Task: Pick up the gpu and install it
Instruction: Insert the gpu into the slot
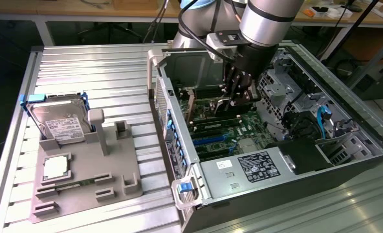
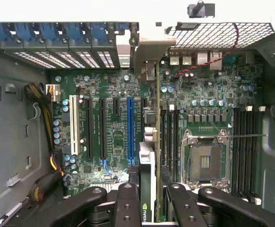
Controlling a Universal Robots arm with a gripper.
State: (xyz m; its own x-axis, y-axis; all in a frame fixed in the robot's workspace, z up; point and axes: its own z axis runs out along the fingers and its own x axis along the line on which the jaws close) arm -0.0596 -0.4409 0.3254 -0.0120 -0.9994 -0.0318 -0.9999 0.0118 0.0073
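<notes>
On the exterior view's left, the grey fixture (image 1: 88,167) sits on the ribbed table (image 1: 94,68), carrying the hard drive (image 1: 61,121) upright in its blue frame, a CPU (image 1: 57,166) flat below it and a memory stick (image 1: 71,183) lying in its groove, all well apart from the action. Moving right, the open case (image 1: 269,145) lies on its side, and the arm (image 1: 269,19) reaches down into it. The gripper (image 1: 238,99) is deep inside, narrowly parted and clamped on the gpu (image 2: 150,189), which stands on edge between the fingers (image 2: 128,208) over the motherboard (image 2: 104,90). In the wrist view the card runs just beside the blue slot (image 2: 130,127), with black slots and a white slot (image 2: 73,125) further off, its bracket end toward the case's rear wall. On its other side sit the empty CPU socket (image 2: 206,161) and memory slots (image 2: 246,146). Right again in the exterior view: the power supply (image 1: 256,167) and drive bays (image 1: 288,92).
</notes>
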